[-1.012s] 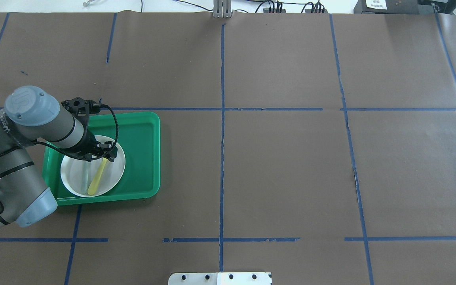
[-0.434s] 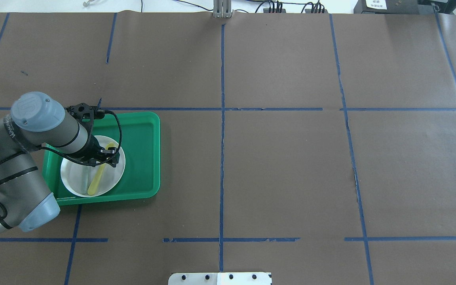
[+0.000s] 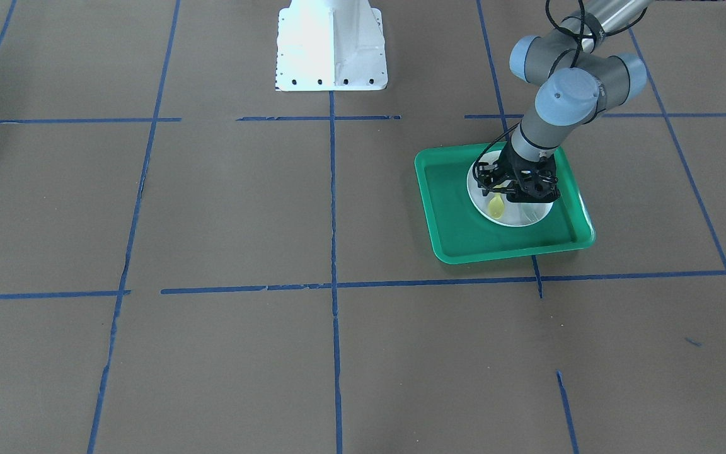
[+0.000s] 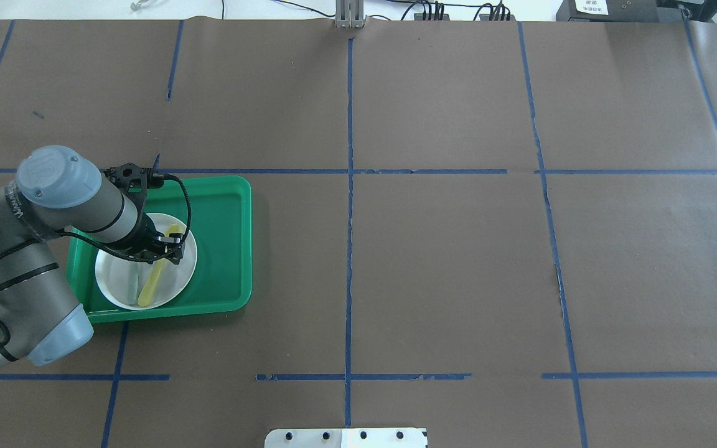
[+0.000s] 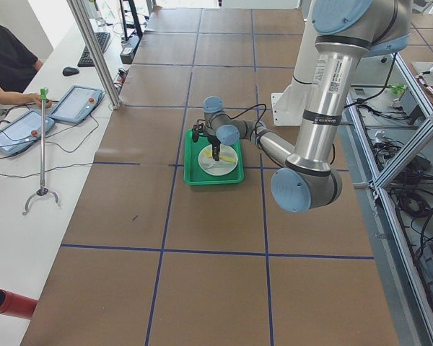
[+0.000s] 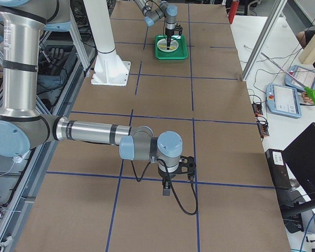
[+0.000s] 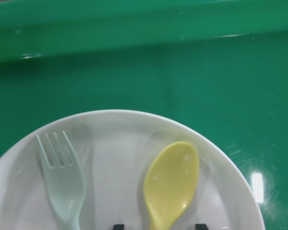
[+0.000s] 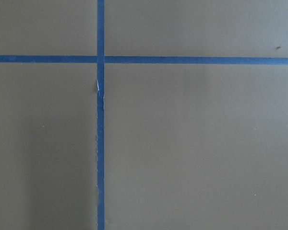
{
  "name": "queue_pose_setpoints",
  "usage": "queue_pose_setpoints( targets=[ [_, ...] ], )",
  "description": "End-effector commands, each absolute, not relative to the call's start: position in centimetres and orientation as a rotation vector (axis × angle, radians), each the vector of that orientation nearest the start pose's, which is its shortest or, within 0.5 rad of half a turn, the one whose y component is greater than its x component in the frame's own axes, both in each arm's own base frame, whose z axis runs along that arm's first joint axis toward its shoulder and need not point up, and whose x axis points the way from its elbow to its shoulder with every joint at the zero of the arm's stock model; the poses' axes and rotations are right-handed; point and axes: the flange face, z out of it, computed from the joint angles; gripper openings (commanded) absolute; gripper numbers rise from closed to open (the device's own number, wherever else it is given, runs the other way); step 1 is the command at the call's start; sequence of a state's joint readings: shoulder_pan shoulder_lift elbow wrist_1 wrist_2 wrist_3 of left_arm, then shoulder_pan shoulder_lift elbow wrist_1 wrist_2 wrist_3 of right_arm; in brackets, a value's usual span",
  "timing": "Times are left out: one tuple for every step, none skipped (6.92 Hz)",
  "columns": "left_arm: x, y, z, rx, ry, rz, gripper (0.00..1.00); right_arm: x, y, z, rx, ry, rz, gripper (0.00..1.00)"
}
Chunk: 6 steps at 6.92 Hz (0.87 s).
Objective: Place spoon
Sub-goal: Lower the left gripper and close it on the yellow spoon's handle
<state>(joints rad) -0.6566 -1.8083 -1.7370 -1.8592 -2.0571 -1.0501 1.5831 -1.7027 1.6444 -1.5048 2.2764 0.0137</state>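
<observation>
The small yellow spoon lies on a white plate in a green tray, its bowl toward the far side. My left gripper is down over the plate, open, with its two fingertips on either side of the spoon's neck. In the left wrist view the spoon's bowl lies face up on the plate, just ahead of the gripper. The front-facing view shows the spoon's bowl beside the gripper. My right gripper shows only in the exterior right view, low over bare table; I cannot tell its state.
A pale grey-green fork lies on the plate beside the spoon, at an angle to it; it also shows in the overhead view. The tray's raised rim runs just beyond the plate. Brown paper with blue tape lines covers the table.
My left gripper has shifted slightly back over the plate and come lower around the spoon. The spoon and fork have not moved.
</observation>
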Motion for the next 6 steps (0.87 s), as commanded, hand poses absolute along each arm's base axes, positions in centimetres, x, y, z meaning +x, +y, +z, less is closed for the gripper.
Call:
queue_pose_setpoints(
  targets=[
    [41.4, -43.0, 42.5, -0.008, 0.824, 0.043, 0.24, 7.4, -43.5, 68.2, 0.007, -0.706, 0.022, 1.0],
    [41.4, -42.9, 42.4, -0.005, 0.826, 0.046, 0.14, 7.4, -43.5, 68.2, 0.007, -0.706, 0.021, 1.0],
    [41.3, -42.9, 42.4, -0.005, 0.826, 0.048, 0.07, 7.4, -43.5, 68.2, 0.007, -0.706, 0.022, 1.0],
    [41.2, -43.0, 42.4, -0.004, 0.826, 0.046, 0.01, 7.4, -43.5, 68.2, 0.007, -0.706, 0.022, 1.0],
    [41.1, -43.0, 42.1, 0.001, 0.83, 0.048, 0.0, 7.4, -43.5, 68.2, 0.007, -0.706, 0.022, 1.0],
    [40.4, -43.0, 41.3, 0.018, 0.842, 0.055, 0.0, 7.4, -43.5, 68.2, 0.007, -0.706, 0.021, 1.0]
  ],
)
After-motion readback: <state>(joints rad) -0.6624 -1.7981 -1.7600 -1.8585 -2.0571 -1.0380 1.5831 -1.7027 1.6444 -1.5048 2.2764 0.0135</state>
